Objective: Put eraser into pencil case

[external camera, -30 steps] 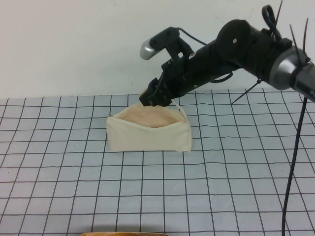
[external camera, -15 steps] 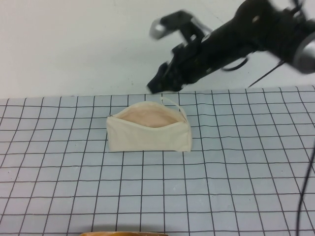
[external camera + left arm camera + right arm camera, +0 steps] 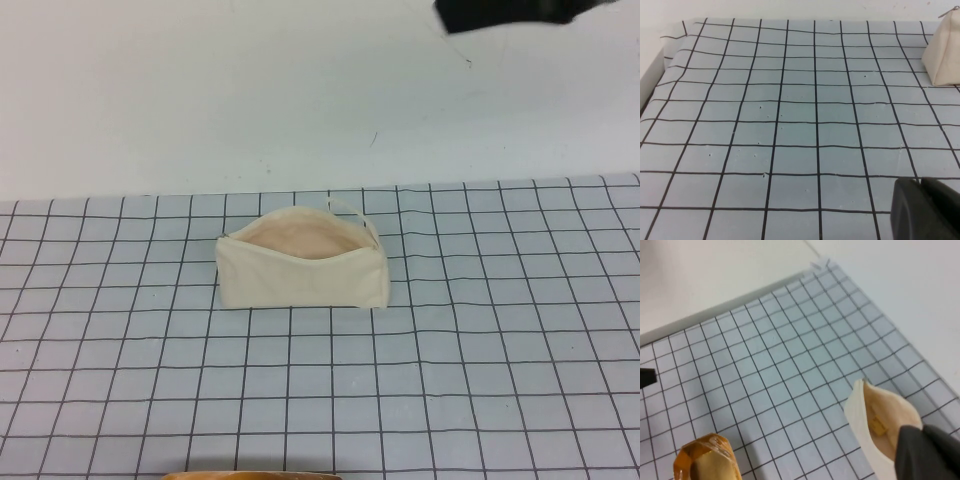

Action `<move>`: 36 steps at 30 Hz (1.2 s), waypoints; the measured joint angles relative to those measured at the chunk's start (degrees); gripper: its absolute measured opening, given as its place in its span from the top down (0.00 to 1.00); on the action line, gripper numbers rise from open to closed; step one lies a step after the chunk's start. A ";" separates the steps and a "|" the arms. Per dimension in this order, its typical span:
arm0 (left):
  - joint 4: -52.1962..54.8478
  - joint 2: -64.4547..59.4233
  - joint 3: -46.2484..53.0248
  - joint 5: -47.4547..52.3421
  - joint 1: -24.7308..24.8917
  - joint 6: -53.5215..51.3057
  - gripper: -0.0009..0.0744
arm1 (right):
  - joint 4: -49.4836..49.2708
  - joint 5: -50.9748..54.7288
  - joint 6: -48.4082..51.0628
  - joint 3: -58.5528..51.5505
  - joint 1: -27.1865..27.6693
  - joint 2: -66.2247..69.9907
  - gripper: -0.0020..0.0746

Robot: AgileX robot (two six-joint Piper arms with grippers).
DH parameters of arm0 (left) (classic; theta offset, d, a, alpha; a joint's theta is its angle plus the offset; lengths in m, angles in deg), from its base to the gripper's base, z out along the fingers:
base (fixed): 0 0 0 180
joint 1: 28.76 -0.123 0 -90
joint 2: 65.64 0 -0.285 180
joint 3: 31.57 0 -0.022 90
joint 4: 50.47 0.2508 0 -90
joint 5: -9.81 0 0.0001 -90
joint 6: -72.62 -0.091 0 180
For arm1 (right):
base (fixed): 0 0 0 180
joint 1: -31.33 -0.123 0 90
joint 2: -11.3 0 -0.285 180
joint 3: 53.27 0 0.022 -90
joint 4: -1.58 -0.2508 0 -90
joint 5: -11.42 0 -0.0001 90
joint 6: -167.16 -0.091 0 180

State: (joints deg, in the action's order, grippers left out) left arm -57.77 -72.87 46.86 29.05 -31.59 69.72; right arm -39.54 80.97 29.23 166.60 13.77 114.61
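Observation:
The cream pencil case (image 3: 300, 270) stands open on the gridded mat, mouth up, with its loop strap at the far right end. In the right wrist view the pencil case (image 3: 862, 422) shows its pinkish lining, and the small yellow eraser (image 3: 878, 427) lies inside it. My right gripper (image 3: 927, 455) is shut and empty, high above the case. Only a dark part of the right arm (image 3: 500, 12) shows at the top edge of the high view. My left gripper (image 3: 922, 210) is shut and empty, low over the mat, far from the pencil case (image 3: 942, 50).
An amber object (image 3: 705, 457) stands near the mat's front edge and also shows at the bottom of the high view (image 3: 250, 476). The gridded mat (image 3: 450, 380) ends at a white wall behind.
My right arm has risen from the pouch's mouth up and to the right, almost out of the high view. The pouch has not moved.

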 joint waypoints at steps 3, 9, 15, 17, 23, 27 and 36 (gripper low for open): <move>0.00 0.00 0.00 0.00 0.00 0.00 0.99 | 0.86 -1.12 0.63 -3.95 0.00 -6.14 0.97; 0.00 0.00 0.00 0.00 0.00 0.00 0.99 | 5.01 -10.88 0.99 -22.05 0.00 -20.75 0.97; 0.00 0.00 0.00 0.00 0.00 0.00 0.99 | 12.86 -18.25 -0.68 -41.83 0.00 -38.01 0.97; 0.00 0.00 0.00 0.00 0.00 0.00 0.99 | 15.87 -17.36 -2.39 -48.16 0.00 -44.37 0.97; 0.00 0.00 0.00 0.00 0.00 0.00 0.99 | 22.01 -26.86 -4.15 -65.73 0.00 -65.57 0.97; 0.00 0.00 0.00 0.00 0.00 -0.11 0.99 | 23.85 -41.53 -4.38 -80.26 0.00 -77.57 0.98; 0.00 0.00 0.00 0.00 0.00 -0.11 0.99 | 24.68 -54.75 -6.11 -98.14 0.00 -90.18 0.98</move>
State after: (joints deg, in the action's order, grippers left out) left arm -57.77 -72.87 46.86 29.05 -31.59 69.61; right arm -14.86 26.22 23.13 68.46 13.77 24.43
